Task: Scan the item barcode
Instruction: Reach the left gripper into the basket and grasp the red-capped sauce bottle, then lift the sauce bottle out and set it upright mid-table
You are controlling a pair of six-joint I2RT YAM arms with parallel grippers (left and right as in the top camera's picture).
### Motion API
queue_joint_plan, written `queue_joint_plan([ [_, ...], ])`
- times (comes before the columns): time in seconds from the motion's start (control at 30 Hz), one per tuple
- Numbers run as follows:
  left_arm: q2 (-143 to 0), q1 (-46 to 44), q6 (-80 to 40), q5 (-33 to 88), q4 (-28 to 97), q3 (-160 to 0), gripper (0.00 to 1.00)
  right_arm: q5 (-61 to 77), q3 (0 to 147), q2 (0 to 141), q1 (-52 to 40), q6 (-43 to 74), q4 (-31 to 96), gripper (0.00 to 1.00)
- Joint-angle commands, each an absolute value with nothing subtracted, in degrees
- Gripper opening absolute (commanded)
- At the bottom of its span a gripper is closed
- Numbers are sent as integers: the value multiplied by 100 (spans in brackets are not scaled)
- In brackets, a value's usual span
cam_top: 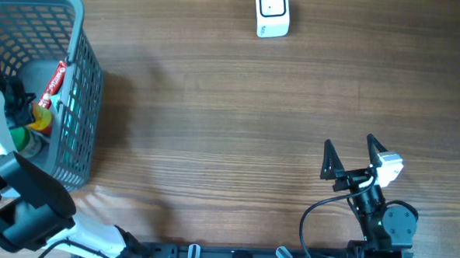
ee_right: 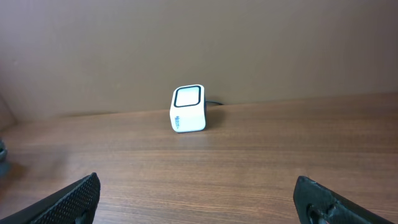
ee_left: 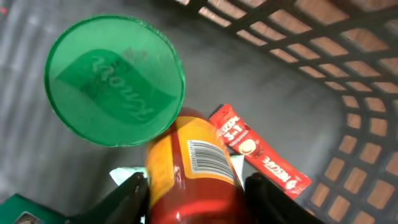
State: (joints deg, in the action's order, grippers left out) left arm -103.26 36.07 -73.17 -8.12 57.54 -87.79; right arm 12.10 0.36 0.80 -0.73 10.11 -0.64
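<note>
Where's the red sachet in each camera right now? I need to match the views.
Overhead: the sachet is at far left, flat on the basket floor near the wall.
Left wrist: the sachet is right of centre, low, lying beside the bottle.
Right wrist: not in it.
Shared landmark: the basket's mesh wall, in the overhead and left wrist views.

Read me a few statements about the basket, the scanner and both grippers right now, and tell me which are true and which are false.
1. The left gripper has a finger on each side of the bottle. True.
2. The bottle's barcode faces away from the left wrist camera. False: it faces that camera.
3. The scanner stands inside the basket. False: it stands on the table, far from the basket.
4. The right gripper is open and holds nothing. True.
5. A red sachet lies beside the bottle. True.
</note>
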Motion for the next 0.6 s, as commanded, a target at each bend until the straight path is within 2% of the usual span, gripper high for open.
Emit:
queue_joint_plan([
  [0.0, -10348, 3607, -7376, -611, 5745, -8820, 39, 1135, 32, 43, -113, 1061, -84, 100],
  [0.1, -10149, 3607, -7371, -528, 5749, -8849, 36, 1135, 32, 43, -113, 1063, -84, 100],
  [0.37, -9321, 3607, -6919, -294, 5765, -9343, 36, 1135, 30, 43, -113, 1061, -84, 100],
  [0.57, -8263, 3605, -6919, 370, 5763, -9743, 36, 1135, 30, 43, -110, 1063, -84, 100],
])
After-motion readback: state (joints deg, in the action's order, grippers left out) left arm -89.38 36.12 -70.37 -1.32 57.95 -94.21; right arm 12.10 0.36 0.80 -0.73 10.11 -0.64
